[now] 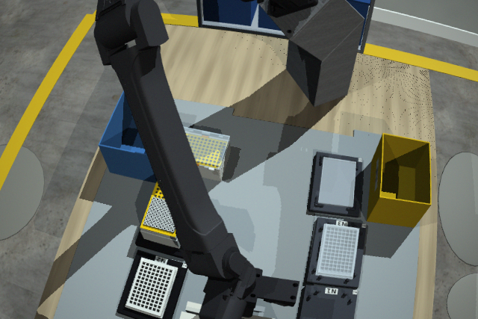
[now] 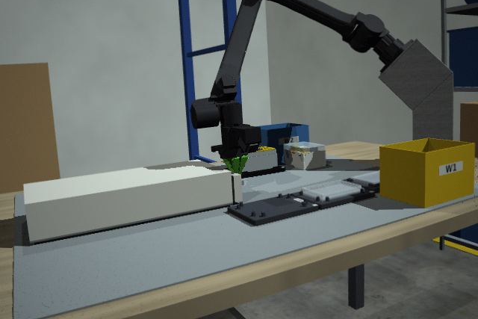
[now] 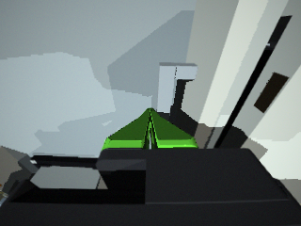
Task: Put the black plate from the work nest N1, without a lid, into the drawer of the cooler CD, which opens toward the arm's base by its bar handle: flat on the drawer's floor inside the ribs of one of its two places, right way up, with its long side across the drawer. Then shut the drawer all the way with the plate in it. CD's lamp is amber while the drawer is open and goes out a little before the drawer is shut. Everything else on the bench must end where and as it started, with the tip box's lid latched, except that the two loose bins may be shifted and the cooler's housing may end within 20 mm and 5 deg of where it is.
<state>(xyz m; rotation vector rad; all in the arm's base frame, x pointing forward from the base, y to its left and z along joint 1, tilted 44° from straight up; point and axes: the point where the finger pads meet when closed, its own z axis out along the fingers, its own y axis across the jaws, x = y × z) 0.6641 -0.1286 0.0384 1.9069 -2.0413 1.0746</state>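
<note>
The cooler CD [image 2: 127, 199] is a long white housing on the left of the bench. Its drawer front [image 2: 236, 188] stands nearly flush with the housing's end. My gripper [image 2: 236, 166] has green fingers shut tip to tip with nothing between them, just above the drawer front. In the wrist view the fingers [image 3: 150, 123] point at a white handle post [image 3: 175, 87] beside the cooler's face. Nest N1 [image 1: 328, 302] is empty; it also shows in the side view [image 2: 272, 207]. The black plate shows in no view. I see no amber light.
Beyond N1 are a nest with a clear well plate [image 1: 337, 249] and a nest with a lidded plate [image 1: 335, 184]. The yellow bin W1 [image 1: 401, 180] stands at the right, the blue bin [image 1: 123, 146] at the left. A tip box [image 1: 208, 149], a yellow tip rack [image 1: 157, 215] and a white grid plate [image 1: 150, 286] lie near my arm.
</note>
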